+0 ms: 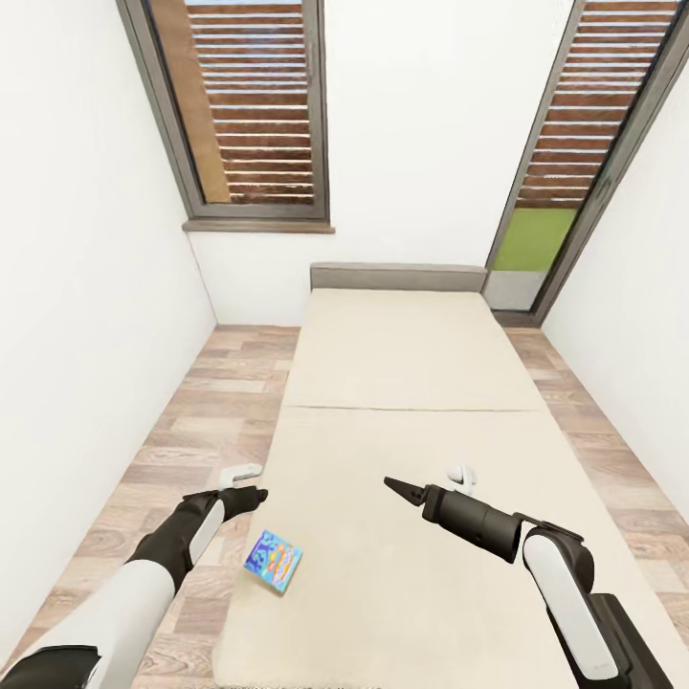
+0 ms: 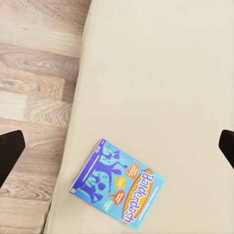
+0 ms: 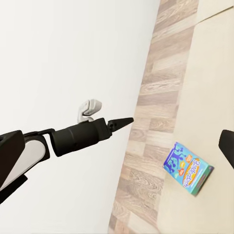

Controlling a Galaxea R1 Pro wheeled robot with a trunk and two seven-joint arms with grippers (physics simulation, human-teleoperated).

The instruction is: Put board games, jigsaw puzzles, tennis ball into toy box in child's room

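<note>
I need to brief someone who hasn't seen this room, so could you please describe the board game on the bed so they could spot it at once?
Start at the wide beige bed running from the grey headboard toward the camera. Near its left edge, at the near end, lies one thin flat box, the board game. It is bright blue with cartoon figures and the printed title Balderdash, the sole colourful item on the plain mattress.

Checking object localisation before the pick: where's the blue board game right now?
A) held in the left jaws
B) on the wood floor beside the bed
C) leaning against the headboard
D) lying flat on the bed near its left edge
D: the blue board game lies flat on the beige mattress of the bed close to the edge by the floor, with the left gripper apart from it.
</note>
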